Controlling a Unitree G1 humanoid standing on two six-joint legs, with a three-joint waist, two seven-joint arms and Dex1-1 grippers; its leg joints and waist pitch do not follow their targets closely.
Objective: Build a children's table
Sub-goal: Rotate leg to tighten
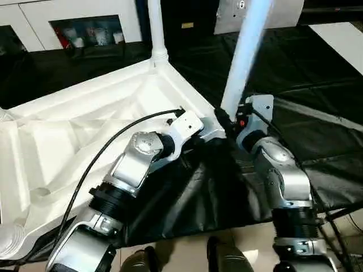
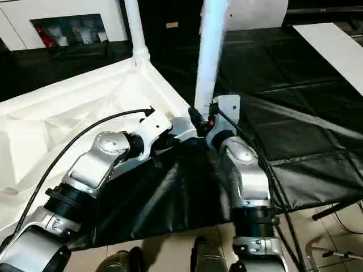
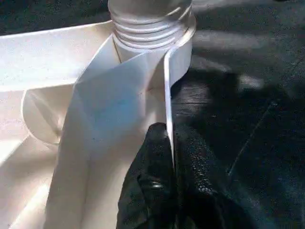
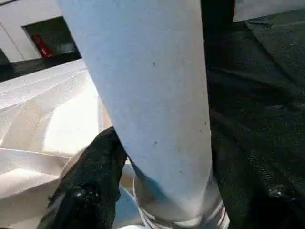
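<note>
While the white table top (image 1: 85, 130) is lying upside down, ribbed underside up, on the black sheet-covered tabletop (image 1: 317, 113), the left gripper (image 3: 172, 157) is pinching the top's thin side wall just below a corner socket (image 3: 152, 28), its black fingers (image 3: 147, 191) pressed together on the plastic. At that same corner, near the tabletop's front edge, a white leg (image 1: 247, 54) is standing in the socket, leaning slightly, and the right gripper (image 1: 228, 120) is sitting at its base with fingers spread around it; whether they are pressing on it I cannot tell. Another leg (image 1: 156, 28) is standing upright in the far corner.
</note>
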